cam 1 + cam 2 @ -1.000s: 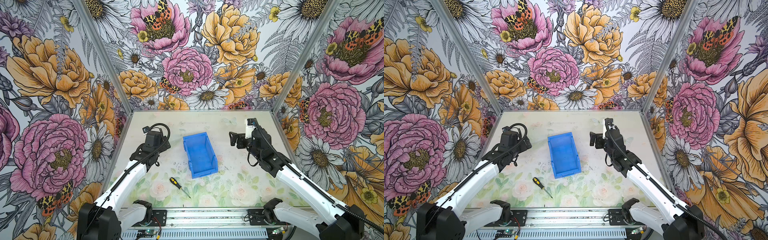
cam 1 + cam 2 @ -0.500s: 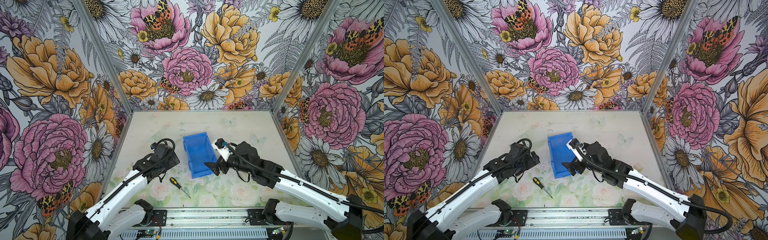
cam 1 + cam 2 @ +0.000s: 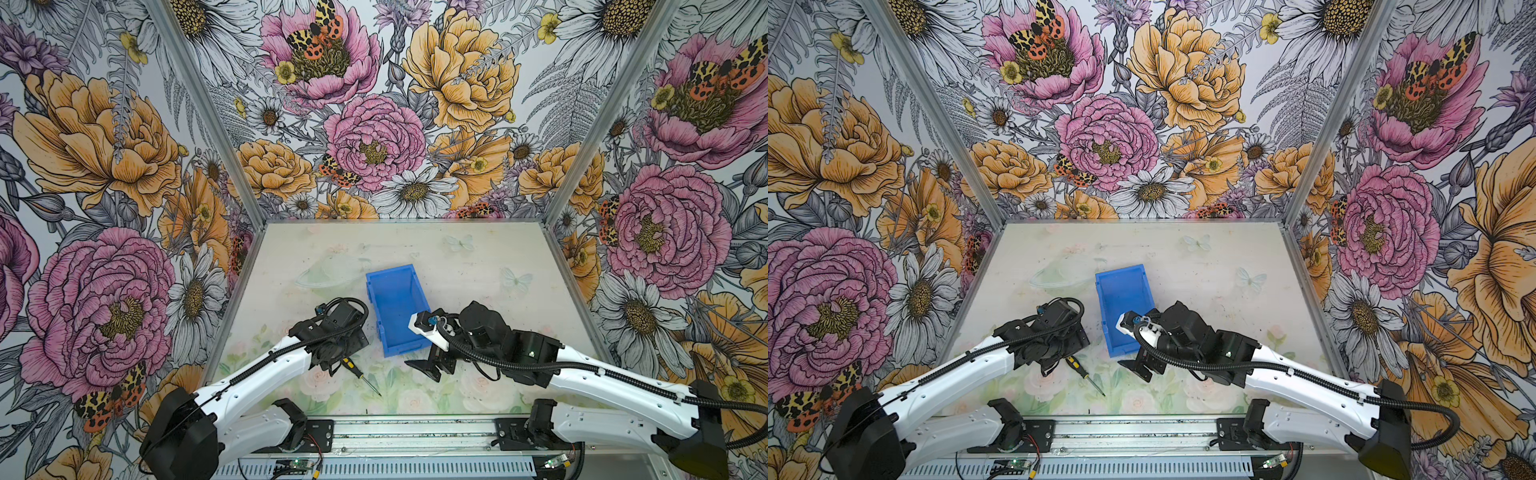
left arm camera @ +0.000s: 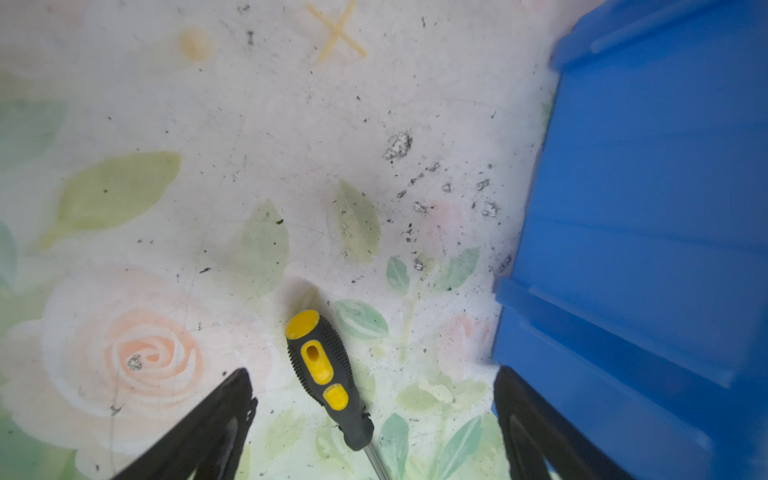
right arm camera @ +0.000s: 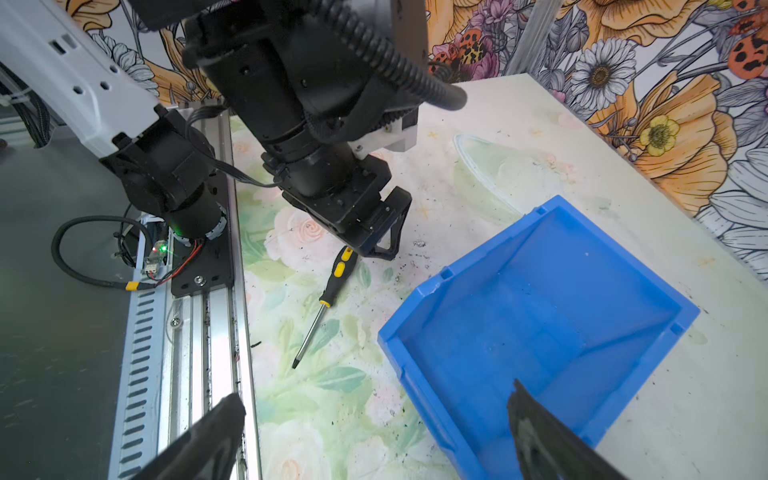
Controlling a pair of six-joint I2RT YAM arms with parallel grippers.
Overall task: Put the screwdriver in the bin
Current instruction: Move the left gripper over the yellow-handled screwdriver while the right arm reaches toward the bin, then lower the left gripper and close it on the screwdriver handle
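Shows both pincers brought down and toward the near rail (image 3: 415,434) since a second ago: left pincer (image 3: 336,360) lowered from beside the bin (image 3: 392,299) onto the screwdriver (image 3: 360,373), right pincer (image 3: 428,368) carried from the bin's right flank round to its cut-down near end. Leaves screwdriver and bin unmoved on the table (image 3: 478,270).

Left wrist view: left pincer released, fingers (image 4: 208,428) spread to either side of the black-and-yellow handle, not yet touching it. Right wrist view: right pincer (image 5: 374,395) likewise released and empty, hovering just off the bin's low end.

Position of the screwdriver (image 4: 328,378): flat on the table, outside the bin, just beside its near left corner, handle under the left pincer, tip pointing toward the rail.

Handling, as judged: light, stiff, unlikely to break; apt to roll on its rounded handle and to pivot if pinched near one end. Best taken across the ribbed black middle of the handle, square to its length; thin smooth shaft to be avoided as slippery and too slender for the pads.

Container: bin (image 5: 540,311) open-topped, tall-walled on three sides, holding nothing in any view. Probably light enough to slide if nudged; safer to lift over a wall or enter by the low end without contact.
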